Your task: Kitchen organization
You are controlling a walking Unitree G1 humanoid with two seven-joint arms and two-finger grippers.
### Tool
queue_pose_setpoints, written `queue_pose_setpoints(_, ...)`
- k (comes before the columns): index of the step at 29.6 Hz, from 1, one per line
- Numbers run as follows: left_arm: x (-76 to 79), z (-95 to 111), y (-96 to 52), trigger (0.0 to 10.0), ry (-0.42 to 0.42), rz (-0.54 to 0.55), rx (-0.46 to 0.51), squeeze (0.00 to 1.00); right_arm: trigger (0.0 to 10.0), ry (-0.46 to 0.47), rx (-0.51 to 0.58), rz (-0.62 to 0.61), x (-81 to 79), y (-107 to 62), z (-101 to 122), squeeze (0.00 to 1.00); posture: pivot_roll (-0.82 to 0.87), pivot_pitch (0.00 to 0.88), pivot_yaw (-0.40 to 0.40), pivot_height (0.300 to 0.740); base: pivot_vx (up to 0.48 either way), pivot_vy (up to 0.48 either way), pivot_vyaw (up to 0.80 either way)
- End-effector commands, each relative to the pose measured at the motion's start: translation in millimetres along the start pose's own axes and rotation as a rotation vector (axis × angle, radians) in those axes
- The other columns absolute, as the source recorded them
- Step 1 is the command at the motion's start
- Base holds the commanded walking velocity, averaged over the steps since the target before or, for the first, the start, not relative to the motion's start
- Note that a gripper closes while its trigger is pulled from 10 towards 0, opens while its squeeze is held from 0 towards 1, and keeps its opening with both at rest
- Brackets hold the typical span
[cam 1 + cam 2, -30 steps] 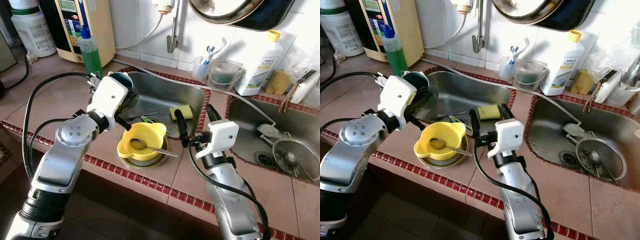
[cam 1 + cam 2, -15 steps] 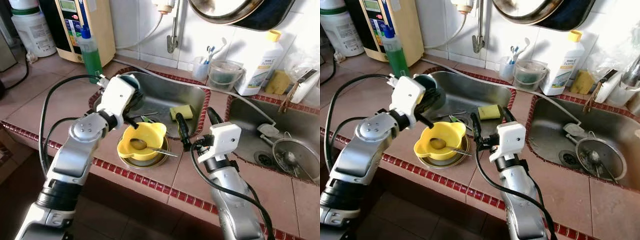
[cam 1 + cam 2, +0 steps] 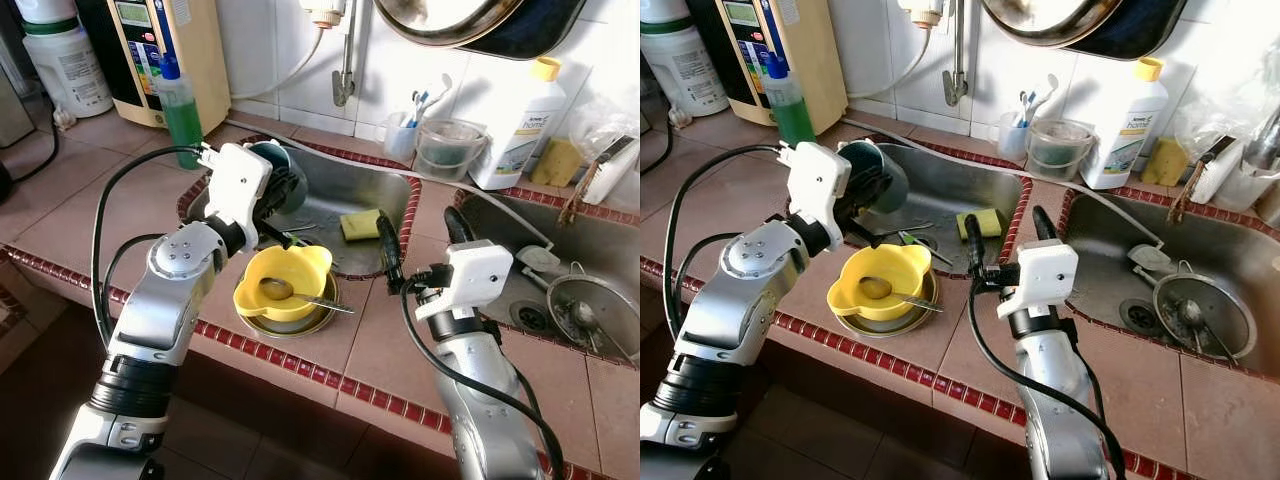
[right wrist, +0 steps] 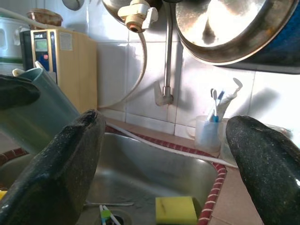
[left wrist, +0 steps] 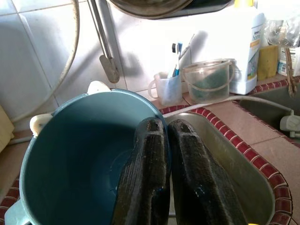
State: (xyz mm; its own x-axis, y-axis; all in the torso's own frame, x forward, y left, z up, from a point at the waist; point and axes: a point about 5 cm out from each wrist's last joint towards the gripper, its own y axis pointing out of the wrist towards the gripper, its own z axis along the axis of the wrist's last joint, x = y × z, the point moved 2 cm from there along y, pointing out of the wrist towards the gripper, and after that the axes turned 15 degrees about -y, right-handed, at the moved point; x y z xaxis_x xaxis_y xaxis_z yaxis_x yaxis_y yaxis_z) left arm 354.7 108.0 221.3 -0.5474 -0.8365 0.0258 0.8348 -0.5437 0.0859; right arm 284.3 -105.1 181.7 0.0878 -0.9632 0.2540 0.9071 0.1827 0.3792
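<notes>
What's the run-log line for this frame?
left hand: shut on rim of teal plastic cup, above left steel sink | right hand: open, idle over counter edge | yellow plastic bowl with spoon: untouched

Back wall, along the tiled counter (image 3: 352, 352): white jug (image 3: 65, 65), beige water purifier (image 3: 170, 50) with a green bottle (image 3: 183, 110) just in front of it, wall tap (image 3: 345, 85), cup of toothbrushes (image 3: 402, 135), clear plastic tub (image 3: 450, 150), white bottle with yellow cap (image 3: 520, 125). Above them, a steel pan (image 3: 470, 20) hangs at the wall. Left sink holds a yellow sponge (image 3: 360, 224); right sink holds a round metal strainer (image 3: 590, 315); a white hose (image 3: 480, 195) crosses the counter between the two basins.
</notes>
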Motion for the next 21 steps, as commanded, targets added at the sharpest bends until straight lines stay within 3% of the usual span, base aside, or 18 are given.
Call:
queue_pose_setpoints(1,-1.3,9,-1.4,10.0,0.027,0.001,0.025,0.00,10.0,0.000,0.006,0.001,0.3,3.0,2,0.00,-0.24,0.053,0.017,0.740,0.000,0.000,0.00)
queue_pose_setpoints(3,-1.2,8,-2.2,10.0,0.038,-0.003,0.019,0.00,10.0,-0.002,0.007,0.002,0.4,3.4,3,0.00,-0.24,0.053,0.016,0.740,0.000,0.000,0.00)
queue_pose_setpoints(9,13.5,7,-10.7,10.0,0.207,-0.071,0.025,0.00,10.0,0.029,0.016,0.006,1.6,8.8,7,0.00,-0.24,0.056,0.014,0.740,0.000,0.000,0.00)
queue_pose_setpoints(12,17.7,6,-11.8,10.0,0.248,-0.075,0.033,0.00,10.0,0.060,0.033,0.006,2.1,14.4,13,0.00,-0.23,0.056,0.012,0.740,0.000,0.000,0.00)
queue_pose_setpoints(13,21.4,6,-13.0,10.0,0.305,-0.084,0.036,0.00,10.0,0.083,0.050,0.015,1.0,19.0,18,0.00,-0.23,0.056,0.012,0.740,0.000,0.000,0.00)
queue_pose_setpoints(16,26.5,6,-14.1,10.0,0.353,-0.092,0.043,0.00,10.0,0.109,0.076,0.045,-4.4,27.6,28,0.00,-0.23,0.057,0.009,0.740,0.000,0.000,0.00)
queue_pose_setpoints(18,30.6,3,-15.0,10.0,0.427,-0.115,0.034,0.00,10.0,0.122,0.084,0.083,-10.9,31.6,33,0.00,-0.22,0.057,0.006,0.740,0.000,0.000,0.00)
queue_pose_setpoints(21,32.4,0,-15.7,10.0,0.463,-0.119,0.034,0.00,10.0,0.129,0.090,0.112,-16.9,34.4,38,0.00,-0.22,0.057,0.005,0.740,0.000,0.000,0.00)
